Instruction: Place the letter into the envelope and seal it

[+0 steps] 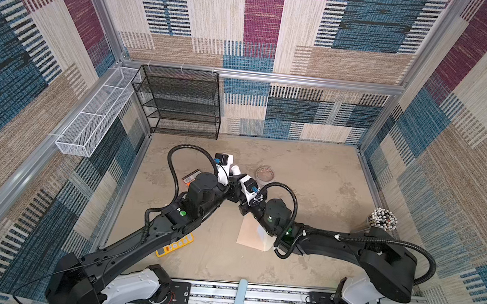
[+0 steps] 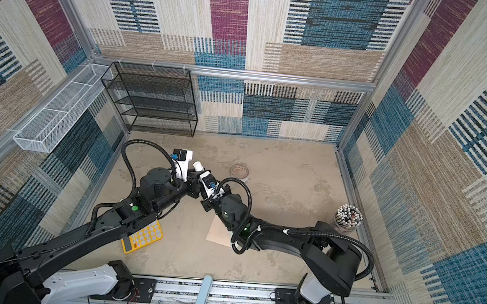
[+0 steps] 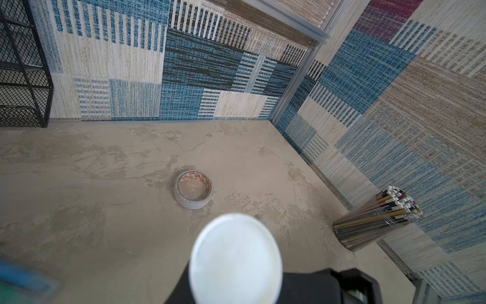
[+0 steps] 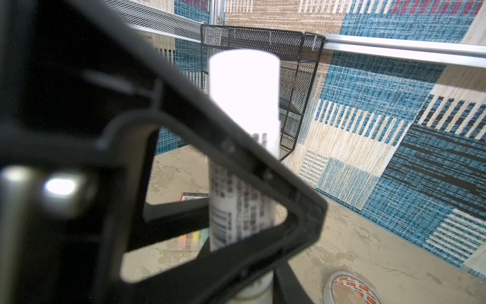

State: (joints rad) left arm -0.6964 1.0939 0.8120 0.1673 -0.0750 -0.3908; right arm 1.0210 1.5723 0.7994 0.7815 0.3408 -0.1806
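Right now my left gripper [image 1: 231,187] pinches a white tube [image 1: 235,169]. My right gripper [image 1: 238,179] meets its base, but I cannot tell its grip. Nearer my bases than both jaws, under my right arm, the envelope [image 1: 249,233] lies flat.

Booth bright, light soft and even, no hard source showing. Arms throw only faint, fuzzy shadows on table [image 1: 310,178]. Both top views sharp at centre, lines of walls [image 1: 250,21] bowing toward edges. Envelope [image 1: 249,233] pale, low contrast against table. Left wrist view: tape roll [image 3: 193,189] crisp, white tube [image 3: 235,259] at lens blurred. Right wrist view: tube top blown out pure white, print smeared, foreground out of focus, far wall sharp.
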